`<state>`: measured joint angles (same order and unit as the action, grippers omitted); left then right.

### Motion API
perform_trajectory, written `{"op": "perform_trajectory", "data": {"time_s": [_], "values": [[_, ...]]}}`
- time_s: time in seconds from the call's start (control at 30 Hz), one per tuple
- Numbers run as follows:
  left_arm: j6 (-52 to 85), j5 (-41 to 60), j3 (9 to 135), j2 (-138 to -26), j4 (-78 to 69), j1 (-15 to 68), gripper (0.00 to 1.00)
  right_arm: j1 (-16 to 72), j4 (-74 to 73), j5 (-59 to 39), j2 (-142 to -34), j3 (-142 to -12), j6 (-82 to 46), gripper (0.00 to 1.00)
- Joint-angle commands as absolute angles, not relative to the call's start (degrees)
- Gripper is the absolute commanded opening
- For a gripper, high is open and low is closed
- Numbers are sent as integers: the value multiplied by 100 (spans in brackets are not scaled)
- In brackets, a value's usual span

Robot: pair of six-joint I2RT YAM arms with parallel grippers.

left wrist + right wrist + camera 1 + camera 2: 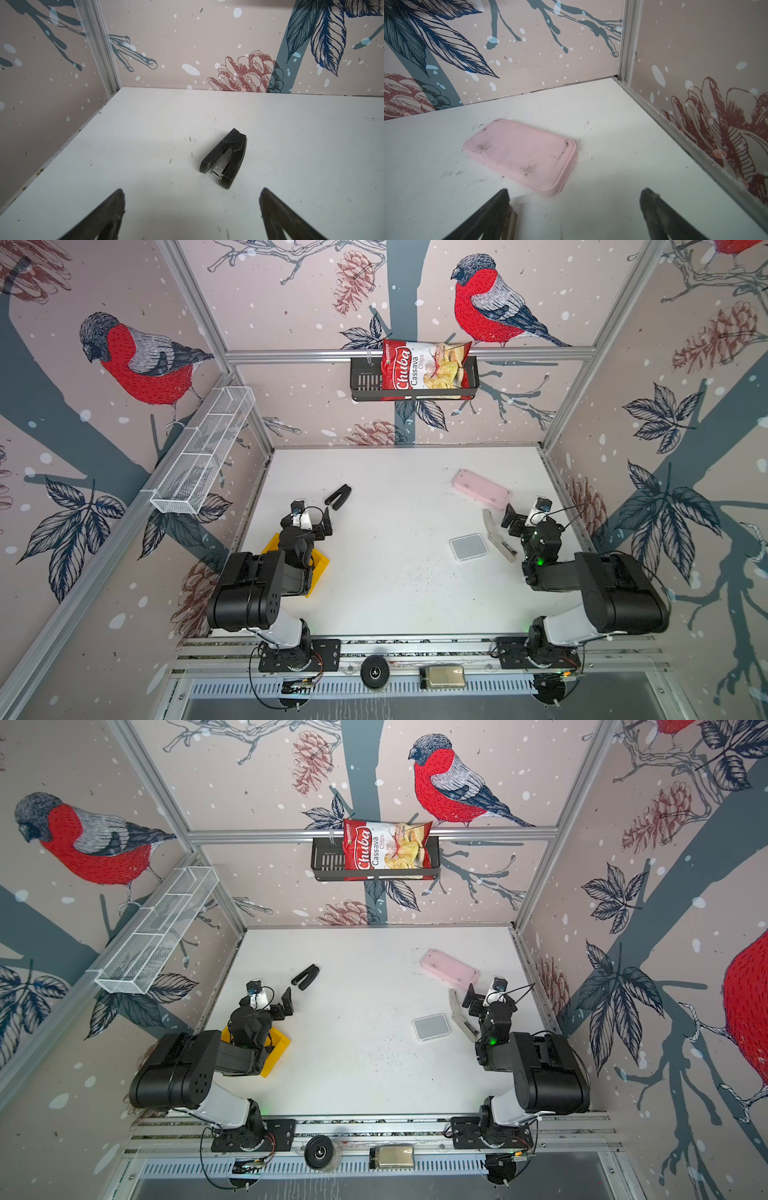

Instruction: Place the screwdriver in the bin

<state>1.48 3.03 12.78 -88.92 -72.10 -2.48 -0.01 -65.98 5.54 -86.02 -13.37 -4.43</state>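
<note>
The screwdriver shows in no view. The yellow bin (pixel 321 565) (pixel 281 1046) stands at the table's left front, and my left arm covers most of it, so its inside is hidden. My left gripper (pixel 306 513) (pixel 266 997) (pixel 192 193) hangs just beyond the bin. It is open over bare table with nothing between its fingers. My right gripper (pixel 527 511) (pixel 490 991) (pixel 574 193) is open too, low over the table's right side, and holds nothing.
A black stapler (pixel 338 496) (pixel 225 158) lies just ahead of the left gripper. A pink flat case (pixel 480 489) (pixel 521 155), a grey stapler (pixel 498 541) and a white square box (pixel 468 546) lie near the right gripper. A chips bag (pixel 424 369) sits in the black wall basket.
</note>
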Motion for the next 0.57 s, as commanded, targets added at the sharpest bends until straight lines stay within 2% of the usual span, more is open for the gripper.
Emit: {"op": "perform_trajectory", "data": {"time_s": [0.0,0.53], "values": [[88,351,1307,-8895,-7499,-250,99,9,-6813,523,-8599,-1362,-422,99],[57,308,1352,-8901,-7431,-220,99,15,-6829,530,-8599,-1354,-422,100]]}}
